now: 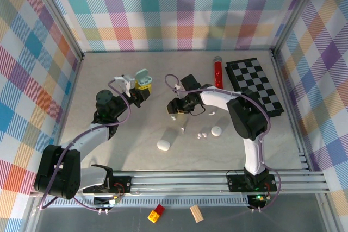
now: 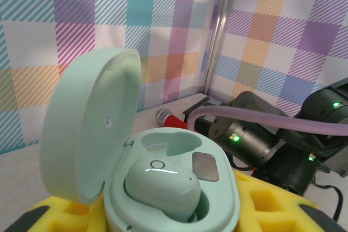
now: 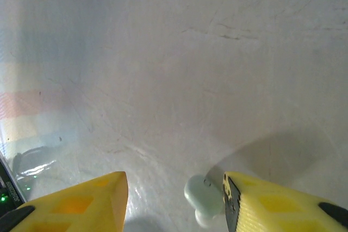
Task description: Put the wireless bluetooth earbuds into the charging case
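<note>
L gripper (image 2: 171, 218) pinches open green case (image 2: 87, 134); seated bud (image 2: 163, 184) inside, lid sticker (image 2: 107, 120) unreadable. R gripper (image 3: 174, 194) spread over tabletop (image 3: 163, 69), loose bud (image 3: 204, 200) near one finger.

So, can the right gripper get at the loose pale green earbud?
Probably yes: the right gripper is open and the pale green earbud sits between its fingers, close beside one, with nothing blocking.

grey table (image 1: 125, 158): checkerboard (image 1: 254, 87), white case (image 1: 163, 145), earbuds (image 1: 202, 134)
</note>
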### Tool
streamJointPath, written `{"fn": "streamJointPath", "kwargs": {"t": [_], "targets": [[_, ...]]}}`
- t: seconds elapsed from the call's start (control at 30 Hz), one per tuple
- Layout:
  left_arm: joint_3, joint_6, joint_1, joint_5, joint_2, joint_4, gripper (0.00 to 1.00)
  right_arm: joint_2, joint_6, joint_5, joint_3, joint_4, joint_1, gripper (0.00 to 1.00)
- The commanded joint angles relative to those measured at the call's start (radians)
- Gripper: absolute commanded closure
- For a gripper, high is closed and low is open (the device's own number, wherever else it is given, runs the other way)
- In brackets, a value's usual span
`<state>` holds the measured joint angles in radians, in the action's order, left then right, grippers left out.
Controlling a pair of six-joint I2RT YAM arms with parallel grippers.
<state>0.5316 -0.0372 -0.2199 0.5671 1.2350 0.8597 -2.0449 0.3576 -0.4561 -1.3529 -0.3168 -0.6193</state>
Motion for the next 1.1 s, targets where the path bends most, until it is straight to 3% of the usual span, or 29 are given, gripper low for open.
{"fn": "streamJointPath", "kwargs": {"t": [0.0, 0.67, 1.07], "targets": [[0.002, -0.004, 0.01, 0.023, -0.019, 0.022, 0.74, -0.031, -0.014, -0.063, -0.025, -0.003, -0.002, 0.51], [0.005, -0.01, 0.01, 0.033, -0.012, 0.03, 0.74, -0.018, -0.029, -0.093, 0.048, 0.002, -0.002, 0.58], [0.002, -0.008, 0.01, 0.03, -0.01, 0.033, 0.74, -0.001, -0.017, -0.099, 0.07, 0.01, -0.003, 0.71]]}}
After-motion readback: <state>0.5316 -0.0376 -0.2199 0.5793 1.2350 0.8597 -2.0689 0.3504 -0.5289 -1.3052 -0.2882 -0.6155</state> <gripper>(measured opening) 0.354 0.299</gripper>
